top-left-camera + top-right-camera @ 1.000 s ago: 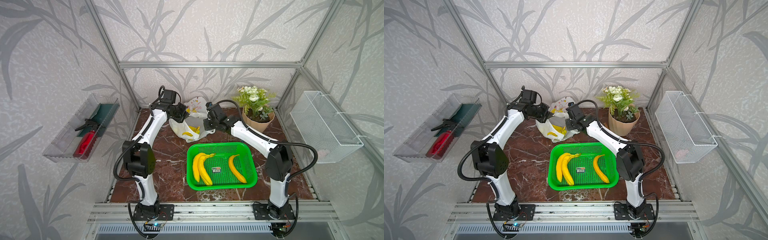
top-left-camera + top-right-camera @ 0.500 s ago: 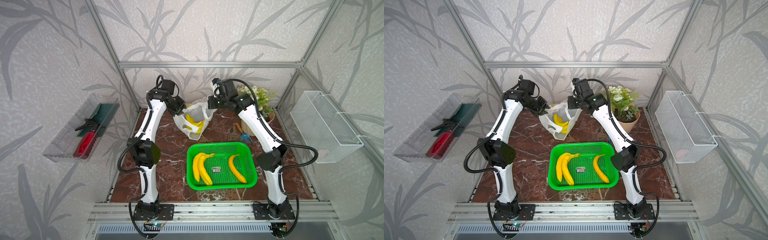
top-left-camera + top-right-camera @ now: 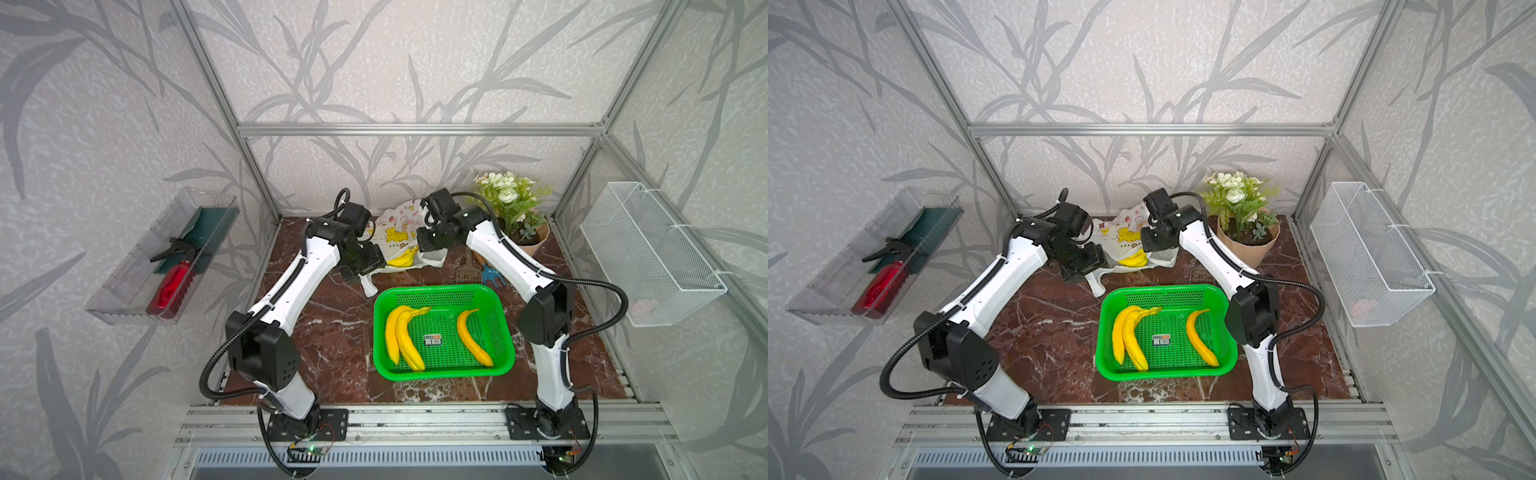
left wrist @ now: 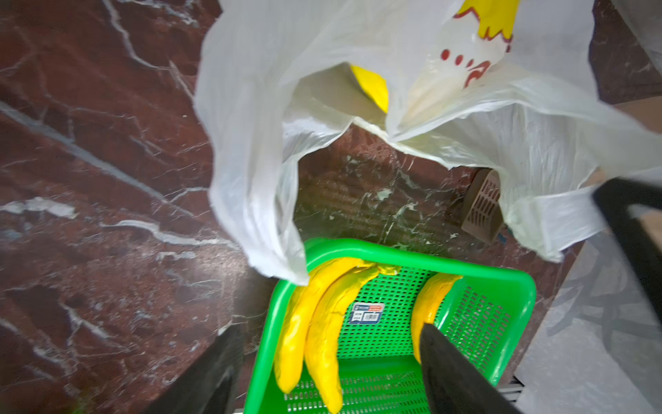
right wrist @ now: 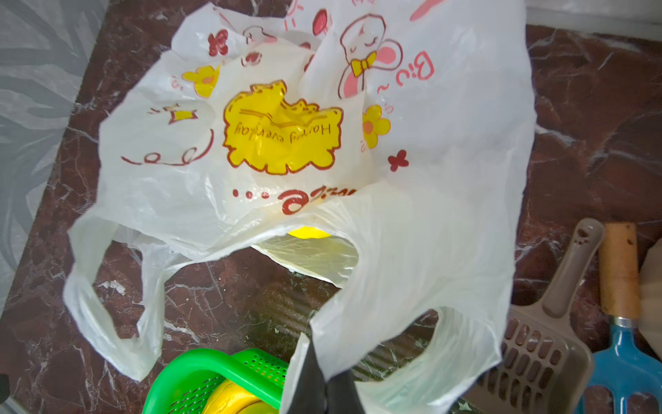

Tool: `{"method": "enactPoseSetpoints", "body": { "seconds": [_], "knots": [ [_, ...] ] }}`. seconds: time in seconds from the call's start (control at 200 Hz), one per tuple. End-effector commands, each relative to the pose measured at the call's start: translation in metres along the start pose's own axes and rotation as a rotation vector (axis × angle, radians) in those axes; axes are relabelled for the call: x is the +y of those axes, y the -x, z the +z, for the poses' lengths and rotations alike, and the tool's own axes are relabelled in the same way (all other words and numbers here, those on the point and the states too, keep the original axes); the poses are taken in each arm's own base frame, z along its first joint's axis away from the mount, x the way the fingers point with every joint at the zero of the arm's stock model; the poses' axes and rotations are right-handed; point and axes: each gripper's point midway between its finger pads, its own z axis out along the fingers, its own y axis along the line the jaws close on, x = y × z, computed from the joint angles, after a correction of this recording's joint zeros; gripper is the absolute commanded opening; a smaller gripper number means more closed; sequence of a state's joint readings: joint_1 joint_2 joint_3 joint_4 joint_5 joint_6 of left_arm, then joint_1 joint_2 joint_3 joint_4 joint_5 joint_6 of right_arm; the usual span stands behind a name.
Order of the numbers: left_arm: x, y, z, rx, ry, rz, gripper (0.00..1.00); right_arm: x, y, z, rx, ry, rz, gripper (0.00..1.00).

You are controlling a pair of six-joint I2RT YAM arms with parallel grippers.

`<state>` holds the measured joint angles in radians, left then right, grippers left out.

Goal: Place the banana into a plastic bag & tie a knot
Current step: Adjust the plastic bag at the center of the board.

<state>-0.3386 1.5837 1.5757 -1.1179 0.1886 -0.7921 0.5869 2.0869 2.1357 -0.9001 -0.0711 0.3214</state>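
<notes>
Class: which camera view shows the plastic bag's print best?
The right wrist view: the plastic bag fills it, rabbit and yellow flowers sharp. The left wrist view shows mostly blurred plain film; in both top views it is too small to read.

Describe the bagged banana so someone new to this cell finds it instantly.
Behind the green basket on the marble table, toward the back wall, lies a white cartoon-printed plastic bag. The banana shows yellow at its open mouth; unlike the pair of bananas and the single banana in the basket, it sits inside plastic film.
</notes>
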Motion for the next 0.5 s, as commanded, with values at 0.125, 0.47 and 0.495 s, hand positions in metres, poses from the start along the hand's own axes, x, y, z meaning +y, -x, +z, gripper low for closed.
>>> {"method": "enactPoseSetpoints", "body": {
  "seconds": [0.125,0.47,0.495],
  "knots": [
    [0.029,-0.006,0.028,-0.054,0.016,-0.118,0.99,0.007,0.009,-0.026,-0.056,0.035,-0.007,0.00],
    [0.019,0.021,0.086,-0.062,0.036,-0.133,0.74,0.000,-0.002,-0.022,-0.044,0.036,0.009,0.00],
    [0.020,0.025,0.086,-0.075,0.043,-0.126,0.63,0.000,-0.001,-0.021,-0.046,0.036,0.010,0.00]
  ]
}}
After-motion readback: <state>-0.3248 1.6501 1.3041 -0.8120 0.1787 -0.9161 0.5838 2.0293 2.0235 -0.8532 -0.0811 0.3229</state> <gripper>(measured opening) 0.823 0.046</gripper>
